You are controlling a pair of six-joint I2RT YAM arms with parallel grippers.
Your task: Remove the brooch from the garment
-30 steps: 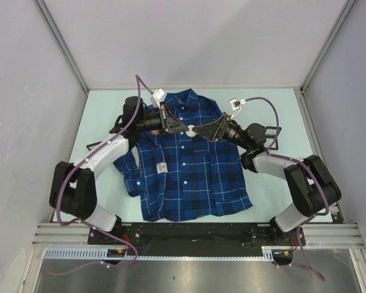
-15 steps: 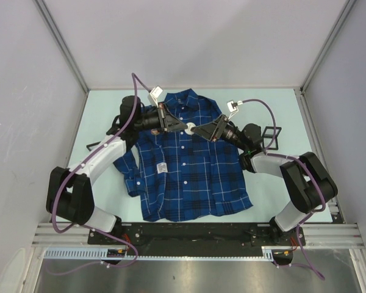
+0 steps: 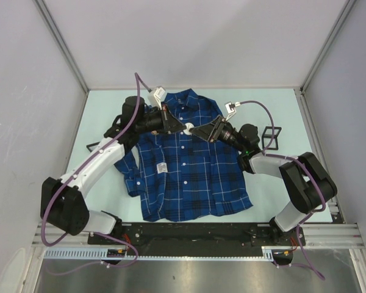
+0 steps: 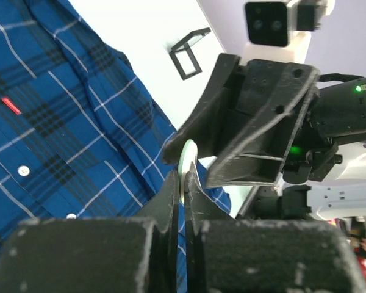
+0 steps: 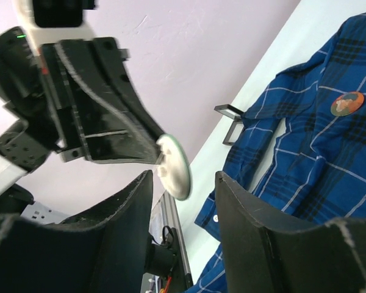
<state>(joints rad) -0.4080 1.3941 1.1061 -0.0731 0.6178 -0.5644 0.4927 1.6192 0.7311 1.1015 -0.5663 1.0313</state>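
The garment (image 3: 189, 165), a dark blue plaid shirt, lies spread flat on the table. Above its collar area my left gripper (image 3: 184, 127) is shut on a round brooch (image 3: 189, 128), white-backed with a green rim. In the left wrist view the brooch (image 4: 186, 160) stands edge-on, pinched between the jaws of the left gripper (image 4: 184, 177). My right gripper (image 5: 183, 177) is open, its two fingers either side of the brooch (image 5: 174, 166) with gaps showing on both sides. The shirt (image 5: 329, 152) lies below.
A round orange-brown badge (image 5: 346, 103) sits on the shirt's chest. A black wire frame (image 3: 269, 135) stands on the table right of the shirt, behind the right arm. Grey walls enclose the table on three sides.
The right gripper's fingers have narrowed around the brooch. The left gripper keeps its hold in about the same place.
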